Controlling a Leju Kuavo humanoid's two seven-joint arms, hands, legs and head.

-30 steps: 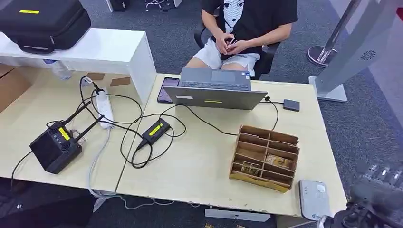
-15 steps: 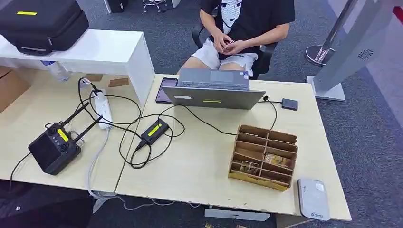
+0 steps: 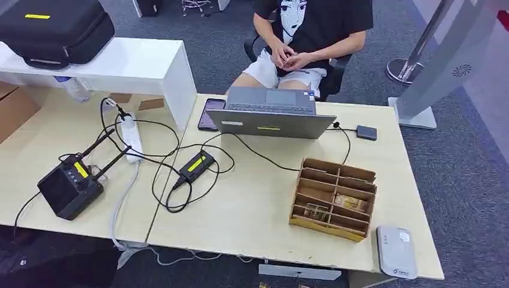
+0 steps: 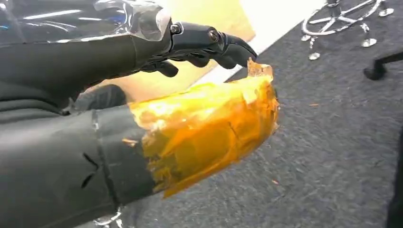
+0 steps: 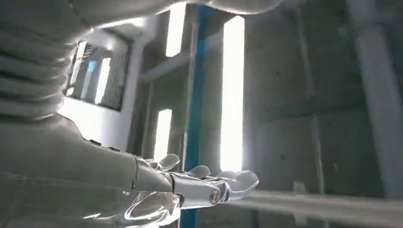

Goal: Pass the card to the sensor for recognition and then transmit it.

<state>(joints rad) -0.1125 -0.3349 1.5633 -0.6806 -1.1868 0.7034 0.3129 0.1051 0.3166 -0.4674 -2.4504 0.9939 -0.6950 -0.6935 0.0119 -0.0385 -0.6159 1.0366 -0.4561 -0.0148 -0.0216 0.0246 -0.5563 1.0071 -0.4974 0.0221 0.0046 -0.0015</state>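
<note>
- Head view: wooden organiser (image 3: 334, 199) w/ slotted compartments on the desk (image 3: 252, 210), near its right front; cards (image 3: 350, 203) lie in its nearer slots, exact slot hard to tell
- Grey card sensor (image 3: 396, 252) flat at the desk's right front corner, just beside the organiser, apart from it
- Laptop (image 3: 271, 113) open at the far edge, back of the screen toward the robot; phone (image 3: 211, 113) just left of it; small black box (image 3: 367, 132) to its right, cabled
- Cable from the laptop runs across the desk past the organiser's far left corner; black cable loops round a black adapter w/ yellow label (image 3: 196, 165) mid-desk
- Left part: white power strip (image 3: 131, 137); black radio unit w/ antennas (image 3: 71, 187); white shelf (image 3: 102, 65) w/ black case (image 3: 55, 27) on top
- Person (image 3: 309, 36) seated behind the laptop, hands together in lap
- Left hand (image 4: 199, 45) in left wrist view: dark fingers curled slightly, spread, nothing in them; thumb wrapped in amber tape; carpet beyond
- Right hand (image 5: 199, 187) in right wrist view: fingers extended, apart, holding nothing; ceiling and lit panels behind
</note>
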